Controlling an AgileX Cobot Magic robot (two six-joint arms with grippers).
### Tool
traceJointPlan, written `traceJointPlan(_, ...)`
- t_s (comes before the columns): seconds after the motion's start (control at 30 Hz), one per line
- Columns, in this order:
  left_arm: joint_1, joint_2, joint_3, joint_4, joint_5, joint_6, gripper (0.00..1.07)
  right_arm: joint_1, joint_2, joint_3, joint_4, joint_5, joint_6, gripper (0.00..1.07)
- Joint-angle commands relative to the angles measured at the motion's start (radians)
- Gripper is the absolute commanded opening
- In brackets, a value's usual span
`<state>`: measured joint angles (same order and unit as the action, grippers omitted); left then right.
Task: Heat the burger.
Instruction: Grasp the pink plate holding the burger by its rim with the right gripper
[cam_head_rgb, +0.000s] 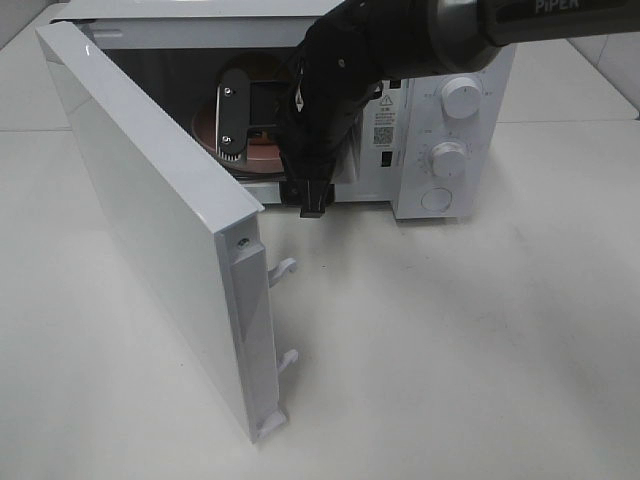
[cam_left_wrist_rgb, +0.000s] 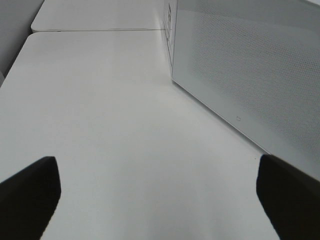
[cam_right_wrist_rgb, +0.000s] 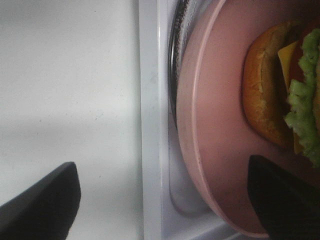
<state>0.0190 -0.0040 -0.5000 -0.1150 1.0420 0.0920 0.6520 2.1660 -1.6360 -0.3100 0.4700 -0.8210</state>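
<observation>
The burger (cam_right_wrist_rgb: 272, 95) lies on a pink plate (cam_right_wrist_rgb: 220, 125) on the glass turntable inside the open microwave (cam_head_rgb: 455, 60); it shows a brown bun, yellow cheese and green lettuce. In the exterior high view my right arm hides the burger and only an edge of the pink plate (cam_head_rgb: 262, 155) shows. My right gripper (cam_right_wrist_rgb: 162, 205) is open at the cavity mouth, with the plate's near rim between its spread fingers and nothing held. In that high view the right gripper (cam_head_rgb: 272, 180) reaches in from the right. My left gripper (cam_left_wrist_rgb: 160, 200) is open over bare table.
The microwave door (cam_head_rgb: 150, 230) swings far out to the front left, latch hooks facing right. Its perforated white panel (cam_left_wrist_rgb: 250, 65) stands close beside the left gripper. Two dials (cam_head_rgb: 460, 97) sit on the control panel. White table (cam_head_rgb: 450, 350) lies in front.
</observation>
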Motion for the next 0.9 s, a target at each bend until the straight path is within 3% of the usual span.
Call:
traceJointPlan(0.03,0.001,-0.021,0.003,0.003,-0.004,-0.006,1.01,0.002,0.035,-0.045,-0.002,-0.005,0.021,0.86)
traceJointPlan(0.9,0.001,-0.021,0.003,0.028,-0.004,-0.015,1.01,-0.053,0.188,-0.244,-0.001,-0.004,0.029,0.81)
